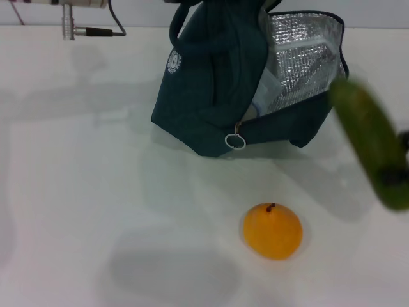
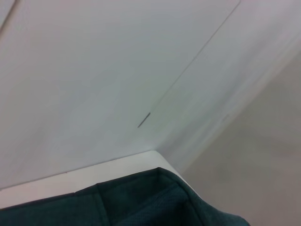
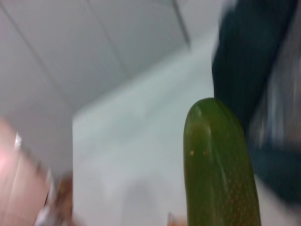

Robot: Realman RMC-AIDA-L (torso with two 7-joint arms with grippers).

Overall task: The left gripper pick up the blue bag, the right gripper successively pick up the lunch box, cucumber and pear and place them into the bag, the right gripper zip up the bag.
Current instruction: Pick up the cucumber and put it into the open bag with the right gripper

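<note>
The cucumber (image 1: 374, 150), long, dark green and glossy, is hanging in the air at the right edge of the head frame, tilted, its upper end near the open mouth of the blue bag (image 1: 217, 96); the right wrist frame is showing its rounded end (image 3: 218, 165) close up with fine speckles on the skin. The right gripper (image 1: 399, 174) is showing only as dark bits against the cucumber's lower end, seemingly clamped on it. The blue bag, dark teal with a white round logo and a ring zip pull (image 1: 235, 141), is sitting in the upper middle of the frame, its flap open onto silver foil lining, with the pale lunch box (image 1: 267, 91) lying inside. The left gripper is out of sight above the bag, so whether its fingers are apart or together I cannot tell. The pear (image 1: 273, 230), orange-yellow with a dark stem, is resting on the white surface (image 1: 96, 192) below the bag, well apart from it. Pale wall panels are filling the left wrist frame.
</note>
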